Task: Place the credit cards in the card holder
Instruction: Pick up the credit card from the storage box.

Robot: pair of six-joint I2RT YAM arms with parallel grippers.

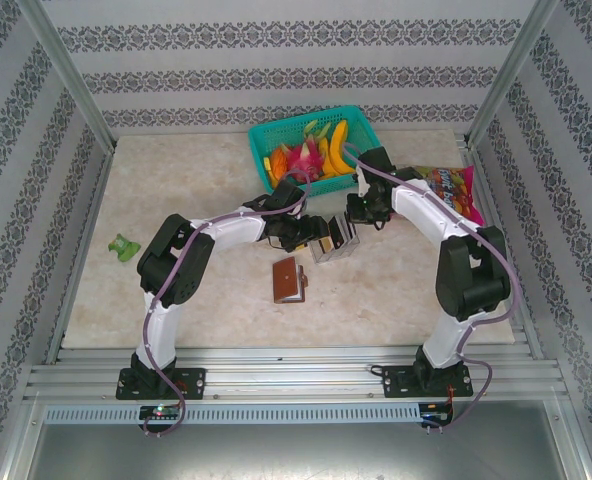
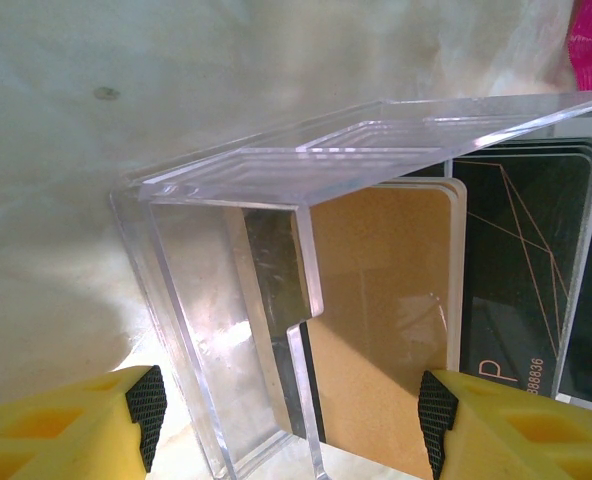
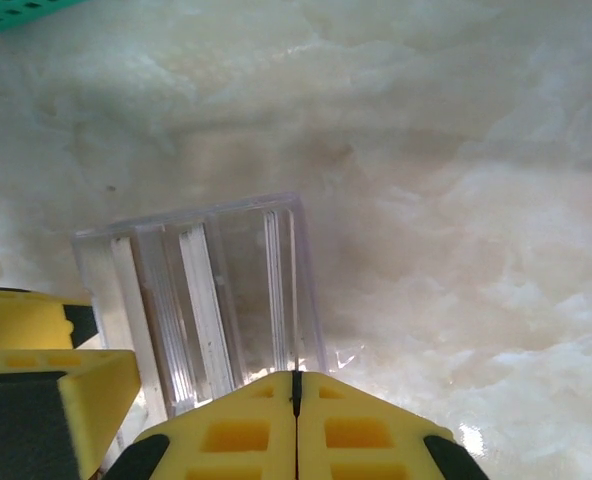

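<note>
Now on the table: a clear plastic box sits mid-table between the two grippers, and a brown card holder lies just on the near side of it, toward the arm bases.
Left gripper: the jaws stand wide apart. Its yellow fingers with black ribbed pads flank the near part of the box. Whether the pads touch the walls I cannot tell.
Right gripper: the fingers are pressed together with the seam closed. The edge of the clear box runs right up to the tips. Whether a thin wall is pinched between them I cannot tell.
Credit cards: they are inside the clear box. A tan card is in front, overlapping black cards that carry thin gold lines and pale digits.
Box wall: in the left wrist view a clear panel is the open box's own side wall, beside the cards.
Card holder: it lies flat on the pale marbled surface, free of both grippers and apart from the cards.
Basket: teal, holding bananas and other fruit, at the far edge behind the grippers.
Snack bag: pink and colourful, right of the basket, beside the right arm.
Green item: small, at the left side, well apart from everything else.
</note>
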